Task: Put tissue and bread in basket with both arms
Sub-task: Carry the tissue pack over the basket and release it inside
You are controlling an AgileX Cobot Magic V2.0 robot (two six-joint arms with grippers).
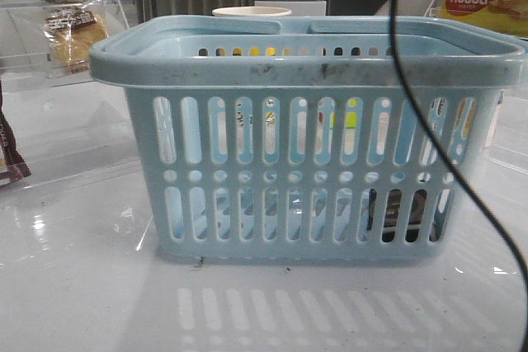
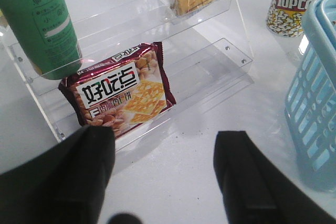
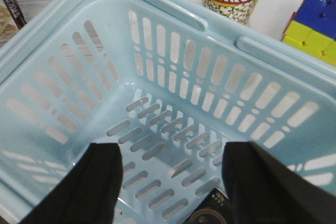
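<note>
Right hand open wide over the basket; left hand open wide near a brown snack packet; "Popcorn" tub beyond.

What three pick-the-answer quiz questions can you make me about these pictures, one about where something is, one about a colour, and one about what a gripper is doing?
1. Where is the bread?
A) inside a cup
B) on the clear shelf
C) on the floor

2. What colour is the basket?
A) light blue
B) red
C) green

3. How is the left gripper?
A) shut on a bun
B) shut on a bottle
C) open and empty

Answers:
1 B: the bread lies on the shelf's upper step, left of the basket.
2 A: its walls and rim are light blue.
3 C: its fingers stand apart, with only bare table between them.
</note>
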